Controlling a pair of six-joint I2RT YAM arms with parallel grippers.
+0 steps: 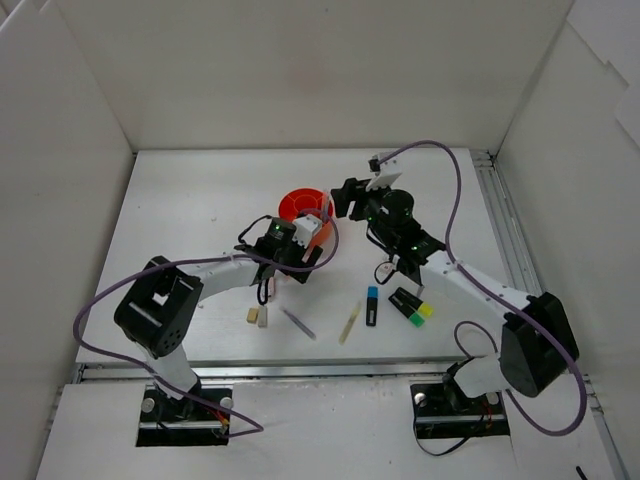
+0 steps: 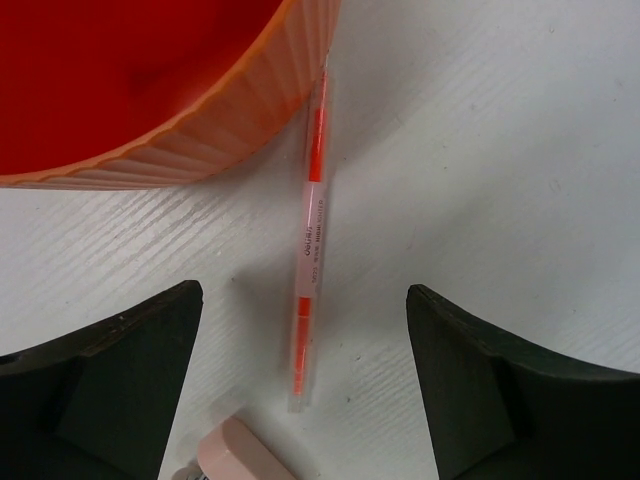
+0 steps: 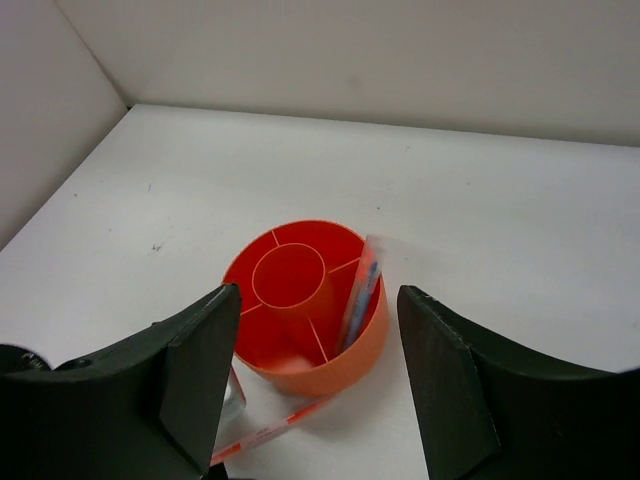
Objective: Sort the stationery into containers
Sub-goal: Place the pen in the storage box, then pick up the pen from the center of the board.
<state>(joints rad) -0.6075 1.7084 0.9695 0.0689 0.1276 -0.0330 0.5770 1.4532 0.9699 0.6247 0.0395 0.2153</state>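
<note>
The round orange organiser [image 1: 300, 204] stands mid-table; in the right wrist view [image 3: 300, 360] it shows a central well and compartments. A clear pen [image 3: 360, 288] with blue and orange inside leans in its right compartment. An orange pen [image 2: 311, 238] lies on the table against the organiser's wall [image 2: 200, 140]; it also shows in the right wrist view [image 3: 270, 430]. My left gripper [image 2: 305, 300] is open and empty, its fingers on either side of this pen, just above it. My right gripper [image 3: 318, 292] is open and empty, hovering above and beside the organiser [image 1: 342, 198].
Near the front lie two tan erasers [image 1: 258, 316], a bluish pen [image 1: 298, 322], a yellow pen [image 1: 349, 322], a blue-ended highlighter [image 1: 372, 305] and yellow- and green-ended highlighters [image 1: 412, 306]. A pink rounded piece [image 2: 245, 455] lies by the pen's near end. White walls enclose the table.
</note>
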